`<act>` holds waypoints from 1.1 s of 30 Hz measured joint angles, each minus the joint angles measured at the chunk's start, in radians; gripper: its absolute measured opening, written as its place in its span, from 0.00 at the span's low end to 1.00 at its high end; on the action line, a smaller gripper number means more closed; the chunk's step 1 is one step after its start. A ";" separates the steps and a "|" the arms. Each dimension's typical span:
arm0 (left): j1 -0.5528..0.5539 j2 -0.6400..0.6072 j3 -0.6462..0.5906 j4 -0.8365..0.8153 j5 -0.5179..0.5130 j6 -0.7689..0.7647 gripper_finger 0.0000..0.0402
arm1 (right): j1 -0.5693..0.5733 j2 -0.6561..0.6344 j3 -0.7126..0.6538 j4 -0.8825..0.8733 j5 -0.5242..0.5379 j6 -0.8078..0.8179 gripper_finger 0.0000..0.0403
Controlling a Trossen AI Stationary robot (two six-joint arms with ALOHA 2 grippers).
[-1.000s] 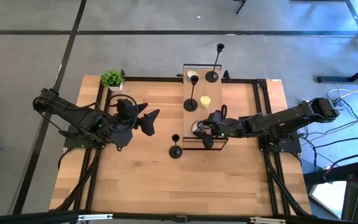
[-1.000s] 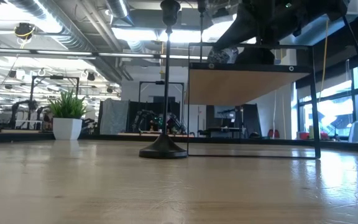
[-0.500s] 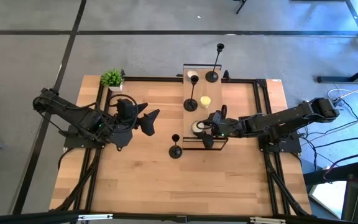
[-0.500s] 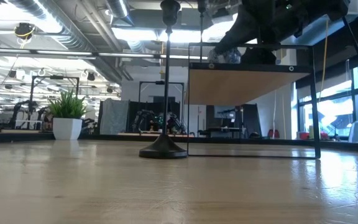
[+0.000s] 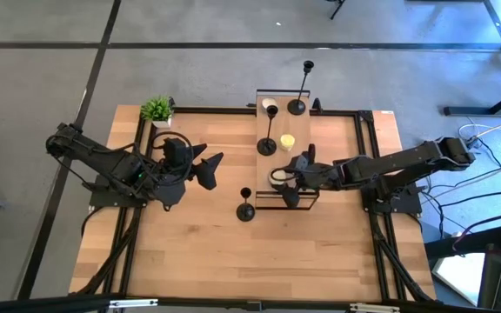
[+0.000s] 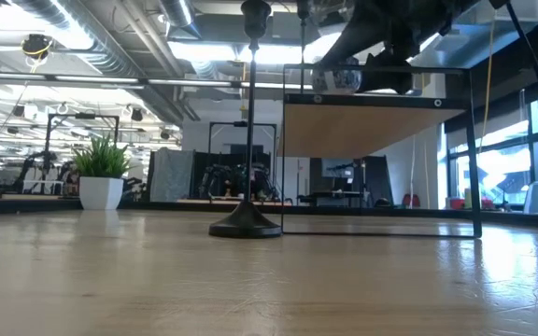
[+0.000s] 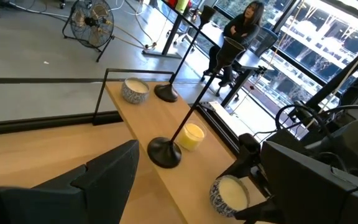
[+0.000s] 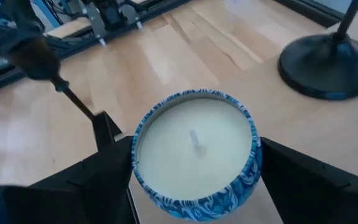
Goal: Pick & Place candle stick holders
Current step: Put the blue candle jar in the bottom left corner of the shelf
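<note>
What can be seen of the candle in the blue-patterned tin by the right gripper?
The candle is a round, low tin with a blue and white swirl pattern, filled with cream wax and a short wick at its centre, unlit. It stands upright near the end of the raised wooden shelf. The right gripper has one dark finger on either side; contact cannot be confirmed.
</note>
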 joint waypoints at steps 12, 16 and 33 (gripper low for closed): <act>0.000 0.000 0.000 0.001 -0.012 0.000 0.83 | -0.001 0.025 0.000 -0.017 -0.016 0.006 0.82; 0.000 0.000 0.000 0.003 -0.013 0.000 0.83 | -0.001 0.034 0.000 -0.007 -0.023 0.013 0.82; 0.000 0.000 0.000 0.008 -0.007 -0.010 0.83 | 0.000 0.035 0.000 0.004 -0.031 -0.002 0.83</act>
